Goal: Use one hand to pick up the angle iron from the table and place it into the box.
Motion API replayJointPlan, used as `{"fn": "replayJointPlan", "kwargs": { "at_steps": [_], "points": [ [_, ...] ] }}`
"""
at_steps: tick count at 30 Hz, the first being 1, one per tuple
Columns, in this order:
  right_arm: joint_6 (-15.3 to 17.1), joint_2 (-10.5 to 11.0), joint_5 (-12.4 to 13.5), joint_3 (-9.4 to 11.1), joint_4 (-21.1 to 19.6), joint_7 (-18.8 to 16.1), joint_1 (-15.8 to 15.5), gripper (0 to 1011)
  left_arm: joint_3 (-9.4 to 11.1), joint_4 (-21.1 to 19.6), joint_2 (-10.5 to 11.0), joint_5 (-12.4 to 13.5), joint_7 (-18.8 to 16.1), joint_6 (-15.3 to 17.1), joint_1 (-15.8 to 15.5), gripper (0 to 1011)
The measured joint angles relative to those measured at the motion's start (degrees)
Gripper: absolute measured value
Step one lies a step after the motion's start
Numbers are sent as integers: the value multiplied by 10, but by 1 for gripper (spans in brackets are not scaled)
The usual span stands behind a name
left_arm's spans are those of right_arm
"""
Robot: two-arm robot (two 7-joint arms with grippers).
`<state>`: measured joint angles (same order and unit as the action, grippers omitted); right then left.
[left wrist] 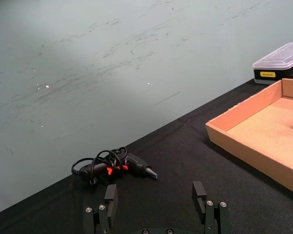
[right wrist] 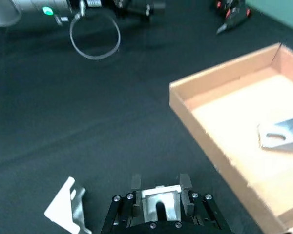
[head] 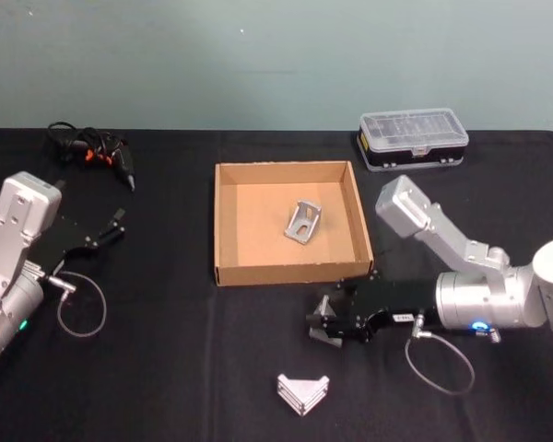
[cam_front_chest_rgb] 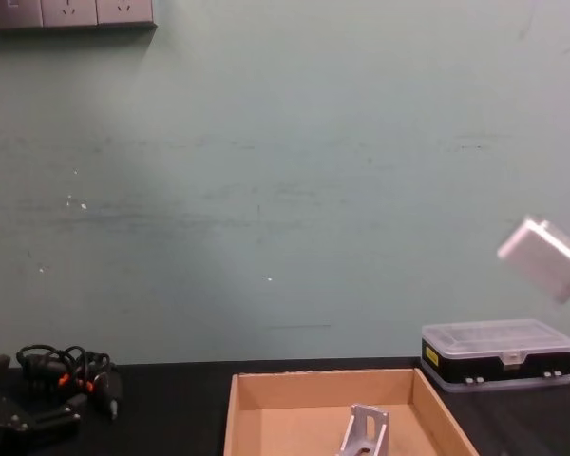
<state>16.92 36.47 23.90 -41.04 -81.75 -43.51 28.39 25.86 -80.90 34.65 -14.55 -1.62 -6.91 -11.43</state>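
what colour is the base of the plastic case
The plastic case has a black base under a clear lid; the chest view shows it best.

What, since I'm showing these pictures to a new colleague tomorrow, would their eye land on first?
The tan box mid-table, with one silver angle iron lying inside. Just in front of it the right gripper holds a second angle iron between its fingers, and a third angle iron lies on the black table nearer the robot. The left gripper sits idle at the left, open.
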Motion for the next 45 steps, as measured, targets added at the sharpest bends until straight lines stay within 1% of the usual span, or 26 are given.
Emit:
{"fn": "replayJointPlan", "kwargs": {
  "at_steps": [3, 4, 7, 9, 11, 14, 15, 16, 17, 20, 23, 26, 29, 31, 37, 40, 42, 45],
  "points": [
    [-1, 6, 8, 9, -22, 4, -3, 487, 0, 0, 0, 0, 0, 0, 0, 1000],
    [0, 10, 14, 15, -35, 6, -3, 487, 0, 0, 0, 0, 0, 0, 0, 1000],
    [4, 13, 27, 27, -55, 6, 3, 487, 0, 0, 0, 0, 0, 0, 0, 1000],
    [7, 13, 33, 30, -61, 7, 9, 487, 0, 0, 0, 0, 0, 0, 0, 1000],
    [10, 10, 38, 33, -64, 10, 21, 487, 0, 0, 0, 0, 0, 0, 0, 1000],
    [12, -3, 39, 33, -52, 14, 45, 487, 0, 0, 0, 0, 0, 0, 0, 1000],
    [13, -7, 39, 32, -47, 15, 51, 487, 0, 0, 0, 0, 0, 0, 0, 1000],
    [14, -15, 38, 30, -32, 18, 63, 486, 0, 0, 0, 0, 0, 0, 0, 1000],
    [14, -15, 38, 30, -32, 18, 63, 487, 0, 0, 0, 0, 0, 0, 0, 1000],
    [14, -42, 34, 24, 14, 24, 93, 486, 0, 0, 0, 0, 0, 0, 0, 1000],
    [13, -58, 30, 20, 45, 28, 109, 487, 0, 0, 0, 0, 0, 0, 0, 1000],
    [7, -83, 24, 16, 92, 36, 129, 486, 0, 0, 0, 0, 0, 0, 0, 1000],
    [3, -97, 18, 15, 118, 44, 139, 487, 0, 0, 0, 0, 0, 0, 0, 1000],
    [-1, -110, 11, 15, 142, 57, 146, 487, 0, 0, 0, 0, 0, 0, 0, 1000],
    [-12, -143, -9, 21, 204, 82, 165, 487, 0, 0, 0, 0, 0, 0, 0, 1000],
    [-15, -154, -16, 23, 229, 90, 173, 487, 0, 0, 0, 0, 0, 0, 0, 1000],
    [-18, -165, -26, 26, 249, 103, 178, 487, 0, 0, 0, 0, 0, 0, 0, 1000],
    [-20, -172, -32, 29, 263, 112, 179, 487, 0, 0, 0, 0, 0, 0, 0, 1000]
  ]
}}
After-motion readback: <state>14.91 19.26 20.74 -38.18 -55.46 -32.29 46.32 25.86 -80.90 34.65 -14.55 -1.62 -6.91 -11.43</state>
